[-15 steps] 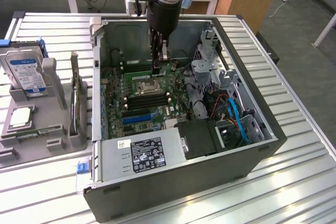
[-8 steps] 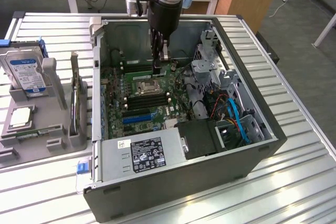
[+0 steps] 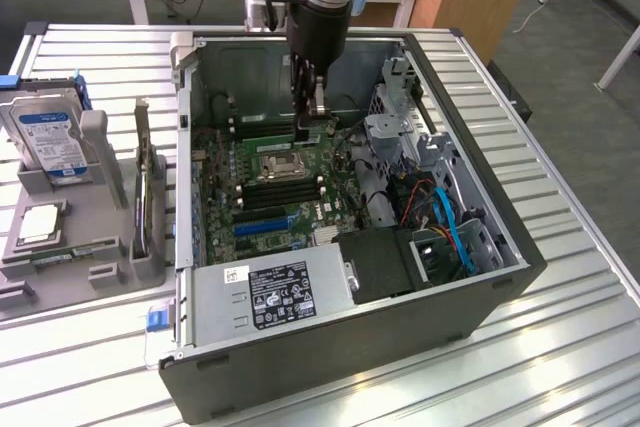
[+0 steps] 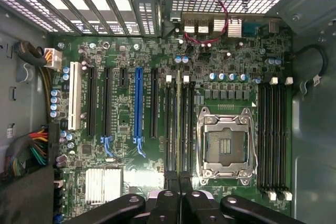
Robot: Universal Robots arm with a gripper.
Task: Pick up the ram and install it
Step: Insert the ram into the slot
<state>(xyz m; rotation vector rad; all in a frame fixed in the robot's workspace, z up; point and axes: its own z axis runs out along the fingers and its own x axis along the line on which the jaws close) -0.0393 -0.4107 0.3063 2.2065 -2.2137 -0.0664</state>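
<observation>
The pincer (image 3: 306,130) reaches down into the open case (image 3: 400,347) on the table (image 3: 570,347), in the upper middle of the exterior view. It is pinched on the ram (image 4: 178,124), which shows edge-on over the memory slots (image 4: 170,129) just beside the empty CPU socket (image 4: 226,145). I cannot tell whether the ram is seated.

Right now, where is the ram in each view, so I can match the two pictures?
Exterior view: the ram is at the tips of the claw, just above the empty processor socket in the picture.
Wrist view: the ram runs edge-on as a thin strip among the memory slots beside that socket, ending at the claw.
Shared landmark: the processor socket.
</observation>
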